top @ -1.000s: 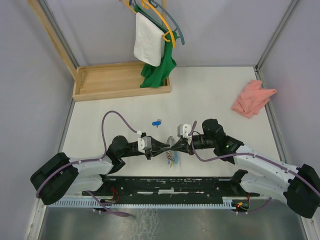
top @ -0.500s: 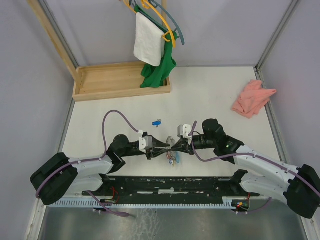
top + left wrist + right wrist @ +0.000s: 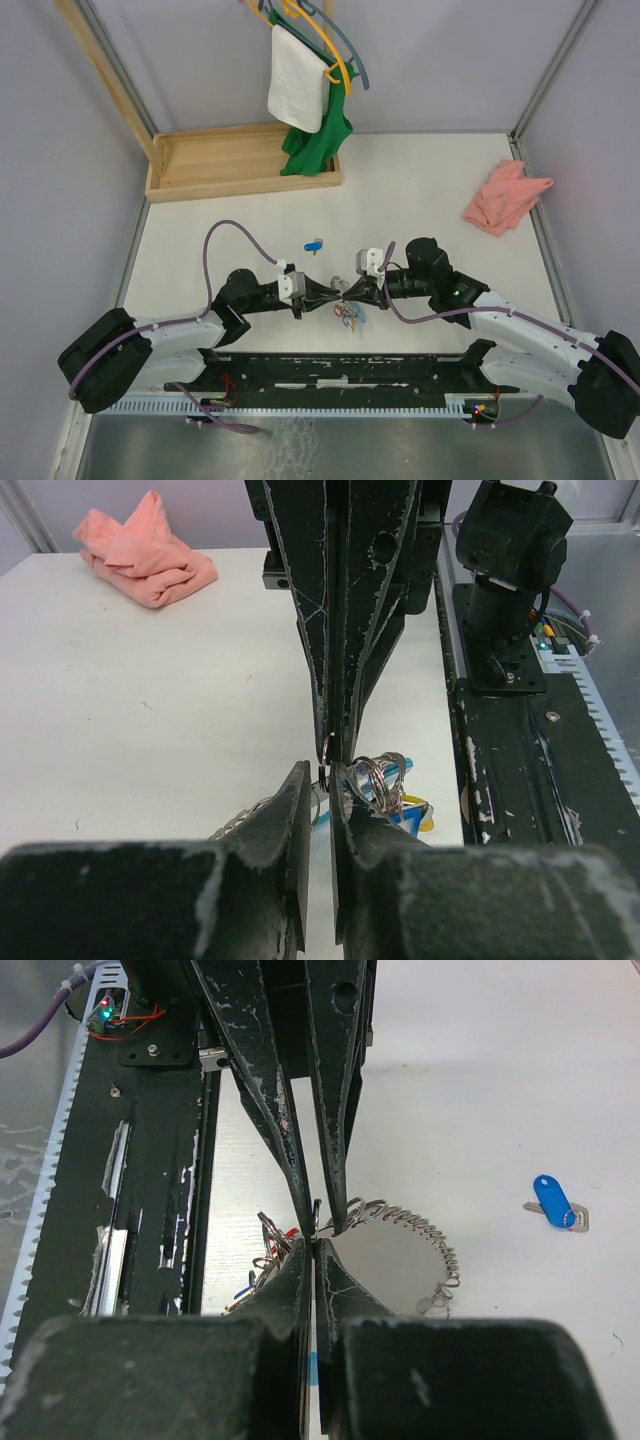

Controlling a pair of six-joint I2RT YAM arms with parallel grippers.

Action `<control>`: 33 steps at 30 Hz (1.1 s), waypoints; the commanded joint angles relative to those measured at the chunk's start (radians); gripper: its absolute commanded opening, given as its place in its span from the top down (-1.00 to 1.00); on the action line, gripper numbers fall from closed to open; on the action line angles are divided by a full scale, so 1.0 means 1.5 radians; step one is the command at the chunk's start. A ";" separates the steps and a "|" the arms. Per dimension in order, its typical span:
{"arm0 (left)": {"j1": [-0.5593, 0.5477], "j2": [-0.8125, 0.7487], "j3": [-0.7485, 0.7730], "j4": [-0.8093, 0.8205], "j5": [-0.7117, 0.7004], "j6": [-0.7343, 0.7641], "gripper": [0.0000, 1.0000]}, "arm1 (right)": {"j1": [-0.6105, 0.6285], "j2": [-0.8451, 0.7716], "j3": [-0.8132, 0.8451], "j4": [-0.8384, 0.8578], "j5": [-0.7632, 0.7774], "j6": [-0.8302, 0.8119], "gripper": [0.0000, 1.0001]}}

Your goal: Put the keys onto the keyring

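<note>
Clenched, the right gripper (image 3: pixel 350 292) meets the left gripper (image 3: pixel 335 296) tip to tip close to the near edge of the table (image 3: pixel 420 190), about midway along it. From the top view, the left gripper has stayed in place over the last second, and the bunch (image 3: pixel 350 315) dangling under the tips has swung slightly rightward. The blue key (image 3: pixel 314 245) has not moved. It lies flat near the table's middle, long axis roughly along the near edge.

Left wrist view: the right fingers pinch the keyring (image 3: pixel 328 748), a thin wire loop standing upright. My left jaws have narrowed to a slit around that wire (gripping it or not, I cannot tell).

Right wrist view: same pinch, with a coil (image 3: pixel 400 1225) arcing beside it. The blue key shows its head up-left and its metal blade down-right. A red speck (image 3: pixel 290 1232) sits in the bunch, too small to identify.

I read this as the left taking a second hold to spread the ring, with the blue key yet to be fetched.
</note>
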 commanded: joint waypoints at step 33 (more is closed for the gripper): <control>0.000 -0.384 -0.068 -0.360 -0.421 -0.113 0.33 | 0.018 0.341 0.307 -0.180 0.285 0.175 0.01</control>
